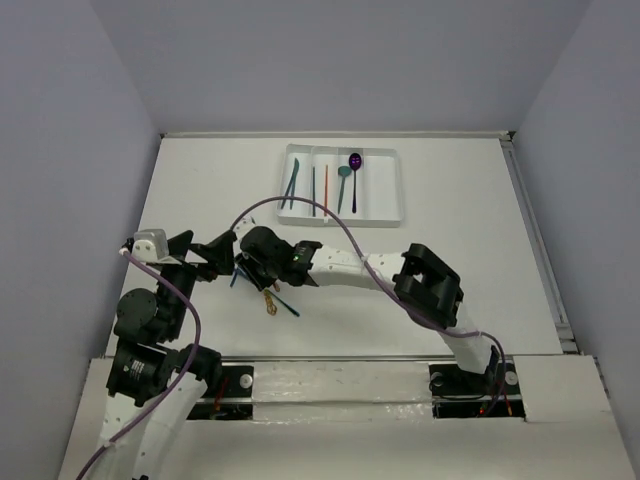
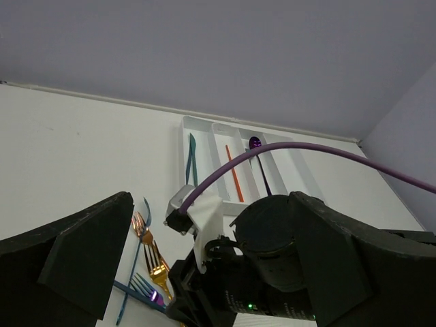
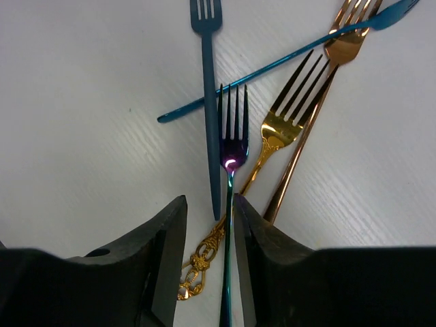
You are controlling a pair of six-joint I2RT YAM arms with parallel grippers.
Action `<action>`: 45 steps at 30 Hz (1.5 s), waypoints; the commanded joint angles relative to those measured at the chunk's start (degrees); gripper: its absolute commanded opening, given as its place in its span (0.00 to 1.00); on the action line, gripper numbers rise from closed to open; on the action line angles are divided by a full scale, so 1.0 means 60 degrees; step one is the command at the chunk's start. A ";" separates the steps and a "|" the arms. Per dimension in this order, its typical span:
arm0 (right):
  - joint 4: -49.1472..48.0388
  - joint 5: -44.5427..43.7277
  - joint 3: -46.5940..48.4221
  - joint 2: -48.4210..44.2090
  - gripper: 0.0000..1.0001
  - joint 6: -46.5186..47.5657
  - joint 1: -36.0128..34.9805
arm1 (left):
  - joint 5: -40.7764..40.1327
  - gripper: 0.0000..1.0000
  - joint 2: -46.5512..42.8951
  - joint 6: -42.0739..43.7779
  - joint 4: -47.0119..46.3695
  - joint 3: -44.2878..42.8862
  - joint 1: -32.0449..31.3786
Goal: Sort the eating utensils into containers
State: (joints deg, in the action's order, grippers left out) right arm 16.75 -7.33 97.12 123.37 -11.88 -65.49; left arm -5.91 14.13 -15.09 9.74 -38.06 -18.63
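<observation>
In the right wrist view my right gripper [image 3: 208,231] is open and low over a pile of forks on the table. Its fingers straddle the handle of an iridescent blue-purple fork [image 3: 232,146], which lies against the right finger. Beside it lie a blue fork [image 3: 210,102], a gold fork [image 3: 286,129], a copper fork [image 3: 320,109] and a long teal piece [image 3: 272,68]. In the top view the right gripper [image 1: 255,275] is at the pile and my left gripper [image 1: 222,255] is open just left of it. The white tray [image 1: 385,190] holds teal knives [image 1: 291,183], sticks [image 1: 325,190] and spoons [image 1: 355,165].
The left wrist view shows the right arm's wrist and purple cable [image 2: 225,170] filling the space between my left fingers, with forks [image 2: 157,266] on the table below. The tray [image 2: 300,170] lies beyond. A gold handle [image 1: 270,303] sticks out toward the near edge.
</observation>
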 commanded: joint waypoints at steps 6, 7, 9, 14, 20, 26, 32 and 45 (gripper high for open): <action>0.0942 0.0123 0.2196 0.1438 0.45 0.0427 -0.0027 | -0.0098 0.99 -0.0026 0.0055 -0.0378 -0.0262 0.0044; 0.1016 0.0138 0.2327 0.1527 0.45 0.0442 -0.0027 | -0.0084 0.99 -0.0026 0.0054 -0.0378 -0.0262 0.0044; 0.1133 0.0138 0.2533 0.1688 0.45 0.0471 -0.0027 | -0.0069 0.99 -0.0041 0.0055 -0.0378 -0.0262 0.0044; 0.1265 -0.0038 0.2797 0.1982 0.44 0.0530 -0.0027 | -0.0025 0.99 -0.0114 0.0069 -0.0348 -0.0248 0.0044; 0.1076 -0.0052 0.2637 0.1924 0.29 0.0369 -0.0027 | 0.0047 0.99 -0.0129 0.0025 -0.0348 -0.0248 0.0044; 0.0958 -0.0067 0.2563 0.1777 0.08 0.0222 -0.0027 | 0.0136 0.99 -0.0143 0.0011 -0.0348 -0.0204 0.0044; 0.0360 -0.0184 0.2227 0.1266 0.00 0.0017 -0.0115 | 0.0136 0.99 -0.0143 -0.0004 -0.0348 -0.0204 0.0044; -0.1444 -0.1134 0.0777 -0.0551 0.00 -0.0247 -0.0115 | 0.0121 0.99 -0.0172 -0.0004 -0.0349 -0.0219 0.0044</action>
State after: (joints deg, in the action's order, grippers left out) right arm 14.39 -10.46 103.44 124.68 -12.73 -65.71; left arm -5.82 14.00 -15.11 9.74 -38.06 -18.63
